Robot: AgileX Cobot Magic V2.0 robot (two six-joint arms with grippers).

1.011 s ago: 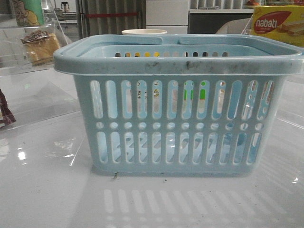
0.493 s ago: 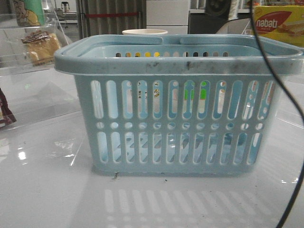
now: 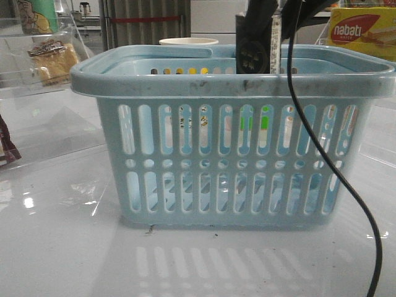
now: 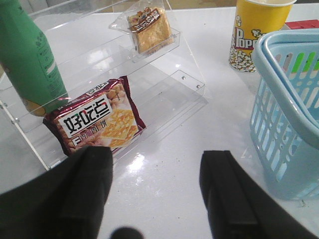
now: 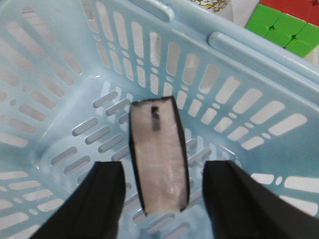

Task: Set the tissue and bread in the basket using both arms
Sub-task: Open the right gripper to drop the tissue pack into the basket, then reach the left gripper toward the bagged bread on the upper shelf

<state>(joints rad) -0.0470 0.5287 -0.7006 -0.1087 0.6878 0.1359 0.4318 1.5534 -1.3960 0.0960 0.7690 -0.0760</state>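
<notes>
Right gripper (image 3: pixel 257 52) now lowered over basket (image 3: pixel 229 83), fingers spread, tissue (image 5: pixel 158 155) loose between them; left gripper (image 4: pixel 157 191) spread, empty.

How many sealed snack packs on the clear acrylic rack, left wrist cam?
2. Golden-brown bread in clear wrapper on the clear acrylic rack's upper tier; maroon foil cracker pack on the lower tier, beside a green bottle. Left gripper fingers could hide more.

Right hand (image 5: pixel 162 199) is over the inside of the basket (image 5: pixel 65 99), fingers (image 5: pixel 102 199) spread wide apart. The tissue (image 5: pixel 158 159) pack sits between them, touching neither, whitish face showing. Green blocks (image 5: pixel 281 30) peek past the basket's far rim.
</notes>
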